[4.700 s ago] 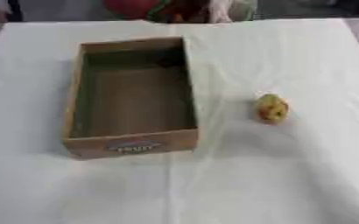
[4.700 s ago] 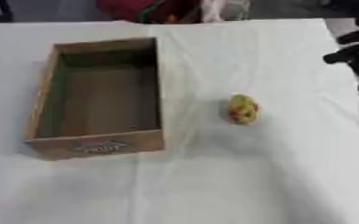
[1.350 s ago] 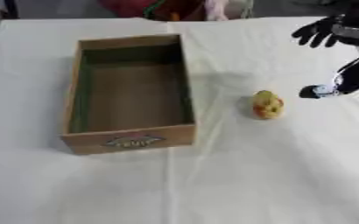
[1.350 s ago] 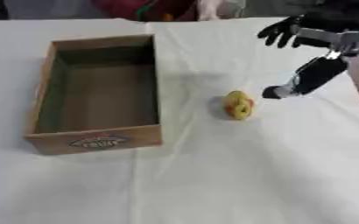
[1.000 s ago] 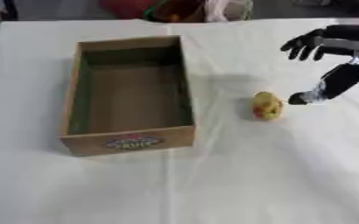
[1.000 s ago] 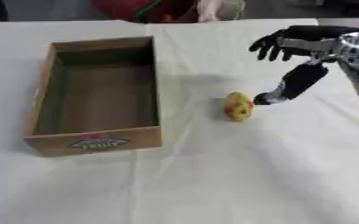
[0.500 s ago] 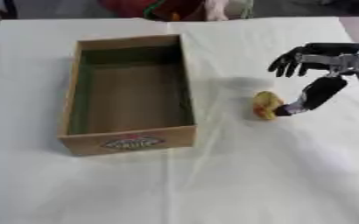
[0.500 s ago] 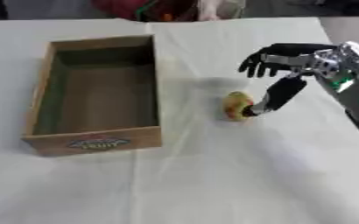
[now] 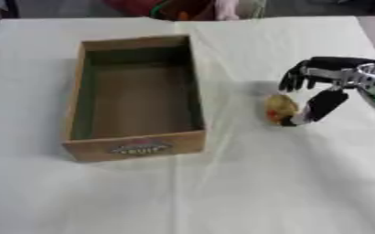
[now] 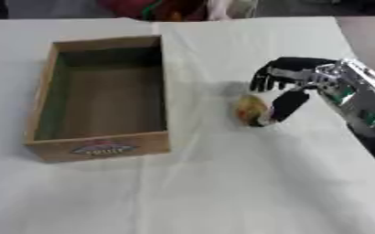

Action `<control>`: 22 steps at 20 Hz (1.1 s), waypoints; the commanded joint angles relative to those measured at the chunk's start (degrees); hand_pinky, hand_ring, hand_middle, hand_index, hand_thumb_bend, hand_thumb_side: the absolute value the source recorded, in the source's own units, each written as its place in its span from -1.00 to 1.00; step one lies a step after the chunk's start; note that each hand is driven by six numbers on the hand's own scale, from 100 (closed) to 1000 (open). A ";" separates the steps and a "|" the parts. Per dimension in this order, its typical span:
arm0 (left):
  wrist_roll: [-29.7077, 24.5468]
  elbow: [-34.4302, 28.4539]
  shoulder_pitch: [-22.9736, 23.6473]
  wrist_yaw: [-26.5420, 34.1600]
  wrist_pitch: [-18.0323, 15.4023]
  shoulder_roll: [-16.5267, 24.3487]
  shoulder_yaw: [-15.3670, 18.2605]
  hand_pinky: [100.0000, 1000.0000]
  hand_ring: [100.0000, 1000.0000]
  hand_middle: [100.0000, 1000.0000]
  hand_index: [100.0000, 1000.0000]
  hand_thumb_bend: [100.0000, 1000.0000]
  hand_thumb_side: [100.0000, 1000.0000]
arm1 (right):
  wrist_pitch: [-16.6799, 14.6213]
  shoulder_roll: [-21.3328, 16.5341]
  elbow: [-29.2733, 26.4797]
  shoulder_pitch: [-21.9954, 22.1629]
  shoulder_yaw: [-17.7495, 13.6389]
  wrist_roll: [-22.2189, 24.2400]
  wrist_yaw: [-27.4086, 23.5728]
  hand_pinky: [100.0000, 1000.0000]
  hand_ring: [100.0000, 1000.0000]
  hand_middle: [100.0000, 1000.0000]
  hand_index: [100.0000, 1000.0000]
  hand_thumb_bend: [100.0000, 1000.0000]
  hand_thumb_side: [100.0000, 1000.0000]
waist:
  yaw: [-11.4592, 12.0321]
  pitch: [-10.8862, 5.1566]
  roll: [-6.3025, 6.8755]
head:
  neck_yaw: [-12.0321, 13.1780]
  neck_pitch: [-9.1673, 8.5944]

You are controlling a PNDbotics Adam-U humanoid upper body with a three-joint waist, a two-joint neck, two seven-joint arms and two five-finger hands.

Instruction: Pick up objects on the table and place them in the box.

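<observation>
A small yellow-orange fruit-like object [image 9: 280, 108] lies on the white tablecloth to the right of an open brown cardboard box [image 9: 183, 139]. The box holds nothing and carries a label on its near wall. My right hand [image 9: 328, 77] comes in from the right and hovers over the object. Its fingers [image 9: 294, 78] arch above the object's far side, and its thumb [image 9: 318, 106] reaches down to touch the object's right side. The hand stands open around the object, not closed on it. My left hand shows in neither view.
The white cloth [image 9: 247, 192] covers the whole table, with bare room in front of the box and to the right. Red and dark items [image 9: 163, 7] and a person's clothing lie beyond the far edge.
My right hand has come down and leftward from the upper right to the object; its thumb now touches the object's right side. The object and box have stayed put.
</observation>
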 commanded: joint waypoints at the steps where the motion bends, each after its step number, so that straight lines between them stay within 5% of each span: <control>1: -0.21 -1.08 -0.53 0.28 -0.02 0.45 0.00 -0.38 -0.35 -0.14 0.26 -1.00 0.67 | -0.14 -1.17 -1.30 -0.27 -0.23 -1.29 0.44 0.30 0.40 0.06 0.35 -0.10 -0.45 | 0.01 -0.96 -0.15 | -0.07 -0.61; 4: -0.25 -1.08 -0.55 0.26 -0.04 0.42 0.01 -0.38 -0.35 -0.14 0.26 -1.00 0.67 | 0.08 -1.16 -1.81 0.04 -0.01 -2.22 -0.36 0.25 0.36 0.04 0.35 -0.24 -0.49 | 0.05 -0.94 -0.14 | -0.01 -0.60; 10: -0.29 -1.08 -0.61 0.30 -0.10 0.40 0.00 -0.38 -0.34 -0.14 0.26 -1.00 0.67 | 1.69 -1.58 -3.98 0.74 0.11 -2.87 -3.12 0.19 0.30 0.02 0.34 -1.00 -0.89 | -0.03 -0.88 -0.21 | 0.21 -0.69; 22: -0.32 -1.08 -0.66 0.38 -0.13 0.51 0.00 -0.38 -0.34 -0.15 0.26 -1.00 0.67 | 7.15 -2.32 -10.36 -0.99 -1.95 -6.04 -7.34 0.10 0.20 -0.06 0.26 -1.00 -1.00 | -0.25 -1.16 -0.40 | 0.34 -0.94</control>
